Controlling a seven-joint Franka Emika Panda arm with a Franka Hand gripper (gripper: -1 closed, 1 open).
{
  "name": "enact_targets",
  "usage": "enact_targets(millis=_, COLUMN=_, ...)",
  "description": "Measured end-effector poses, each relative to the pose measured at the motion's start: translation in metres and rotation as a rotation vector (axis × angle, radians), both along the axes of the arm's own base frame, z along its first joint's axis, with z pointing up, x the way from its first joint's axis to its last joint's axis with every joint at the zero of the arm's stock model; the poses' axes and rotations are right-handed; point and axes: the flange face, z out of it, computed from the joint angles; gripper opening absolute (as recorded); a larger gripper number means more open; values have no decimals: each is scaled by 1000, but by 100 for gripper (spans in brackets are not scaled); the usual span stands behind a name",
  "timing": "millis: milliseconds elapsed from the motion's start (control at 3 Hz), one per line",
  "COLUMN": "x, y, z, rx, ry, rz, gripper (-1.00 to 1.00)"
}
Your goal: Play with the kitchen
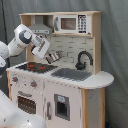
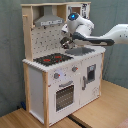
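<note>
The kitchen (image 1: 60, 95) (image 2: 60, 82) is a tall white and light-wood toy unit, seen in both exterior views. It has a grey hood (image 1: 41, 26), a black hob with red rings (image 1: 36, 66) (image 2: 52, 59), a sink (image 1: 72, 74) with a black faucet (image 1: 82, 59), knobs and an oven door (image 2: 65, 96). My white arm reaches over the worktop. My gripper (image 1: 54, 56) (image 2: 66, 43) hangs in front of the pegboard back, between the hob and the sink, a little above the counter. A small dark, metallic-looking shape sits at its tip; whether it is held is unclear.
A toy microwave (image 1: 70, 23) sits on the upper shelf above the sink. The rounded counter end (image 1: 102, 79) juts out at the first exterior view's right. The unit stands on a wooden floor (image 2: 100, 112), with grey curtain behind it.
</note>
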Motion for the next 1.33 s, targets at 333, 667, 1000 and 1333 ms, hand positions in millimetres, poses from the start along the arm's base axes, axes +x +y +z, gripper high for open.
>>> enact_targets(millis=333, x=-4, y=35, z=-5, rx=77, ry=-42, rz=51, gripper=-100)
enact_targets(millis=667, x=-12, y=74, z=-10, rx=163, ry=-73, rz=97, gripper=-100)
enact_targets(millis=1000, x=-22, y=112, z=-10, rx=253, ry=-96, rz=146, gripper=-100)
enact_targets(millis=1333, x=-23, y=136, z=-15, rx=325, ry=-97, rz=178, gripper=-100)
